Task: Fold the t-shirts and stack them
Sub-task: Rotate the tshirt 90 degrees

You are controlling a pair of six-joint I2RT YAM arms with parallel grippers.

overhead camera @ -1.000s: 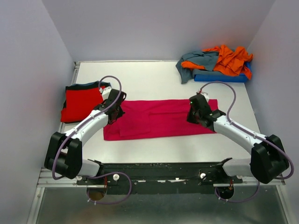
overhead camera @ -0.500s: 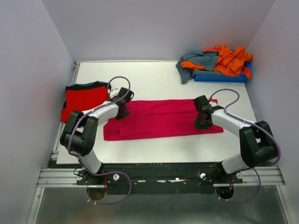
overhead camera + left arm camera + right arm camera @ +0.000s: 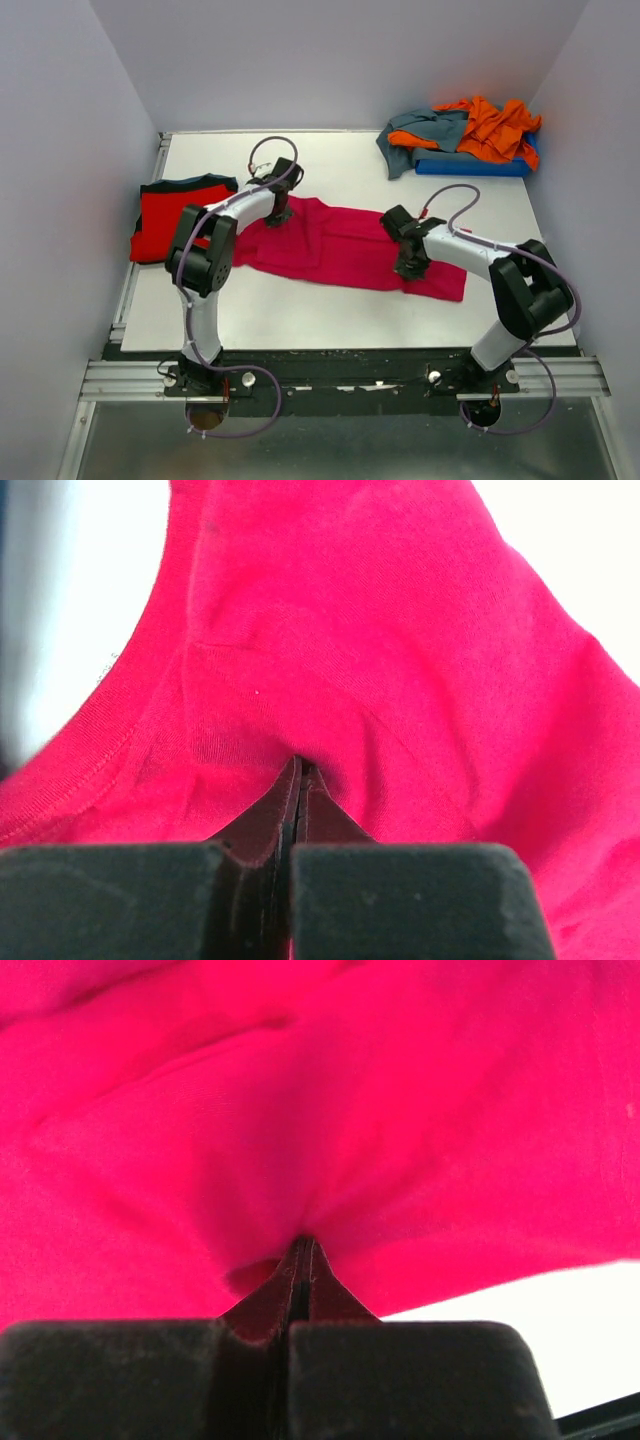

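The magenta-pink t-shirt (image 3: 335, 245) lies folded into a long strip, slanting across the table's middle. My left gripper (image 3: 279, 212) is shut on its far left end; the cloth fills the left wrist view (image 3: 330, 660). My right gripper (image 3: 410, 262) is shut on its right part, near the front edge; the cloth fills the right wrist view (image 3: 300, 1110). A folded bright red t-shirt (image 3: 172, 220) lies at the table's left edge. Orange (image 3: 492, 126) and grey-teal (image 3: 420, 135) t-shirts lie crumpled at the back right.
A blue plastic tray (image 3: 470, 166) sits under the crumpled shirts at the back right. Grey walls close in the table on the left, back and right. The arm bases stand at the near edge.
Both grippers have dragged the magenta-pink shirt: the left end moved toward the back, the right gripper moved nearer. The strip now lies slanted instead of level.
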